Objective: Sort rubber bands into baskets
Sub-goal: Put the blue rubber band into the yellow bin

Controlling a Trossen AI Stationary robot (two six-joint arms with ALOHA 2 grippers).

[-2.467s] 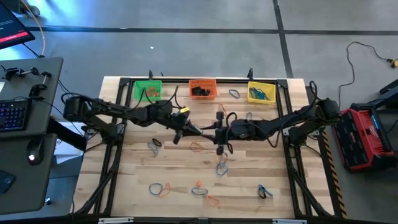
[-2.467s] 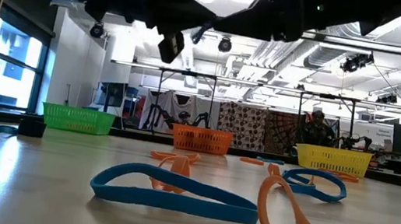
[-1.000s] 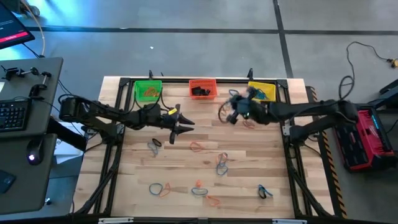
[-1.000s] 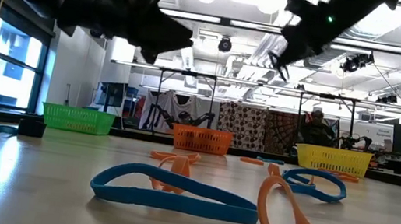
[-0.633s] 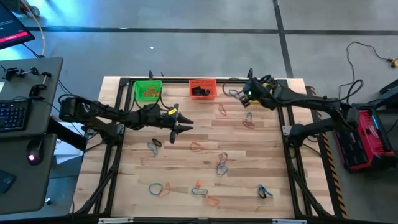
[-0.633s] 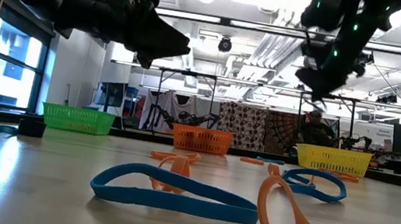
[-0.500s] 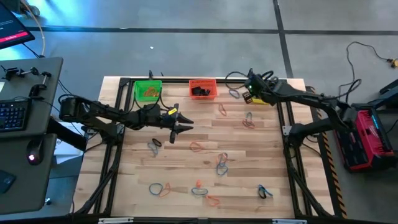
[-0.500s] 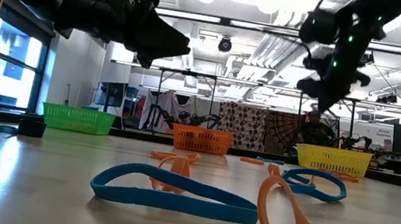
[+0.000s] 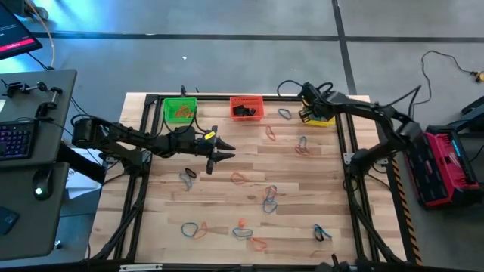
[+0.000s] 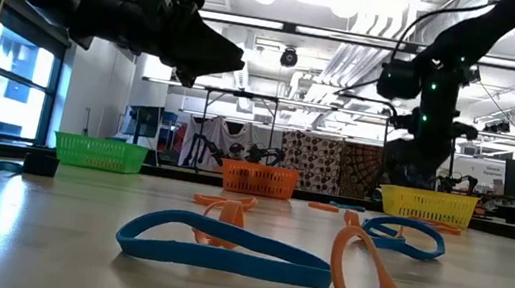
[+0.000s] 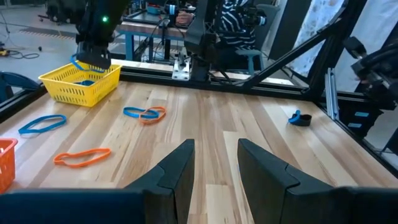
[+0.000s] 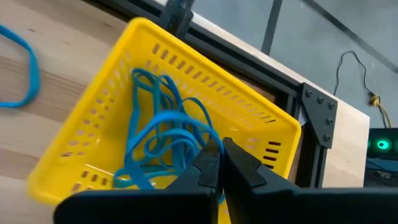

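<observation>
Three baskets; right gripper above yellow one.

three baskets: green, red-orange, yellow; two arms.

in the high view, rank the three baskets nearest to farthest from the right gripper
1. Yellow basket: the right gripper is directly over it, at the table's far right corner.
2. Red basket: middle of the far edge, to the gripper's left.
3. Green basket: far-left end of the row, farthest away.
</observation>
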